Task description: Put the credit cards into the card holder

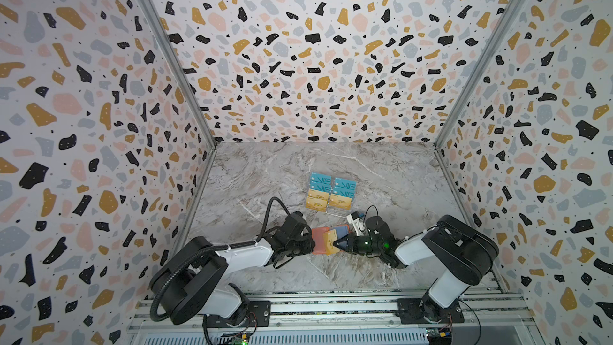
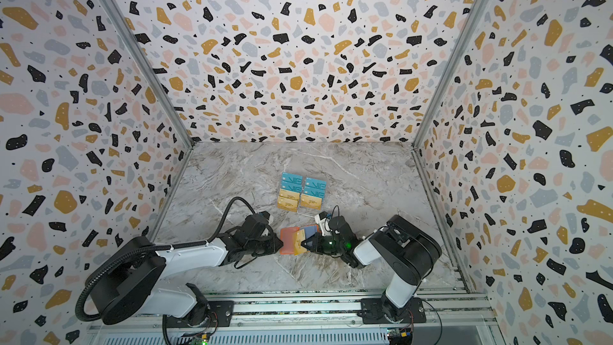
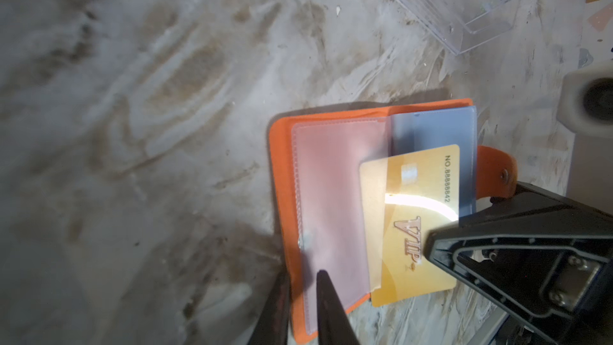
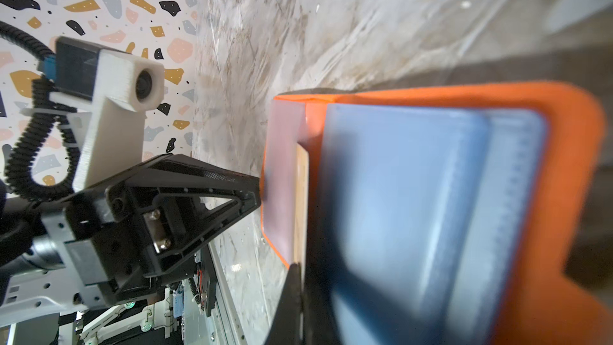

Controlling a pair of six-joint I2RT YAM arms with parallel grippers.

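The orange card holder [image 1: 319, 241] lies open on the gray tabletop [image 1: 265, 174], near the front, between the two arms. The left arm [image 1: 245, 251] comes in from the left, and the left jaws are almost shut, pinching the left edge of the card holder. In the left wrist view one black fingertip [image 3: 323, 280] lies on the see-through pocket [image 3: 331, 194] and the other one sits just outside the orange edge [image 3: 280, 194]. The right arm [image 1: 411, 247] comes in from the right. The right jaws are closed tight on a gold card [image 1: 331, 242]. This gold card [image 3: 391, 260] has "VIP" written on it. It lies tilted across the middle of the open holder, and its far end is tucked a little way under the see-through pocket, while most of it sticks out. Beside it, on the right half of the holder, are blue pockets [image 3: 431, 127]. A small orange tab with a snap button [image 3: 497, 167] sticks out next to the right jaws. Farther back on the tabletop, apart from the holder, stands a clear stand [image 1: 335, 211] with more cards in rows. The teal cards [image 1: 320, 179] sit in the back rows and the gold cards [image 1: 316, 204] sit in the front rows.
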